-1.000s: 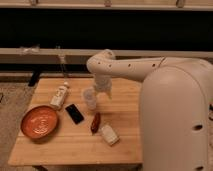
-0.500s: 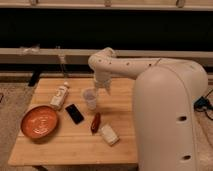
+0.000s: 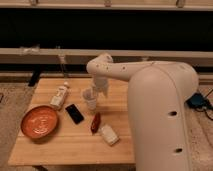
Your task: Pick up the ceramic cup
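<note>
The ceramic cup is a small plain white tumbler standing upright near the middle of the wooden table. My white arm reaches in from the right and bends down over it. My gripper hangs just right of and above the cup's rim, very close to it or touching it; I cannot tell which. The black phone lies just left of the cup, toward the front.
A white labelled bottle lies on its side at the left. An orange plate sits at the front left. A red object and a flat white oblong object lie in front of the cup. A dark wall runs behind.
The arm has lowered and shifted slightly left, bringing the gripper down beside the cup's rim. The cup and the other objects have not moved.
</note>
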You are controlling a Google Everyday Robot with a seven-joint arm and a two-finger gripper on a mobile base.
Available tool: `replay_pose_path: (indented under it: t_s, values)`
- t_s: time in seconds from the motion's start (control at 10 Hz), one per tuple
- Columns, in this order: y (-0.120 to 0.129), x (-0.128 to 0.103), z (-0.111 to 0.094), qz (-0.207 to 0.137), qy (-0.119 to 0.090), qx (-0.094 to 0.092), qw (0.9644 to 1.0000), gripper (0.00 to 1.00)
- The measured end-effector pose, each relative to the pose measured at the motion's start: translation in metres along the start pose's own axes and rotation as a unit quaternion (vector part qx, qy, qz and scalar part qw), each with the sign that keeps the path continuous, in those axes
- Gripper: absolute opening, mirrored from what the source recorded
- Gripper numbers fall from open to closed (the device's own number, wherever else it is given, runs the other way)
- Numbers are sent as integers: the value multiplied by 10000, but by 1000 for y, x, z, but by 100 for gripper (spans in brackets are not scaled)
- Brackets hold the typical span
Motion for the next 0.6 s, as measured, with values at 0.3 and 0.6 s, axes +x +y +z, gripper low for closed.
replay_pose_path:
  t_s: [0.3,0.6]
  values:
    - [4,0,-15,35,-18,-215,9998,14]
    - [0,1,-43,131,-24,-455,9989,0]
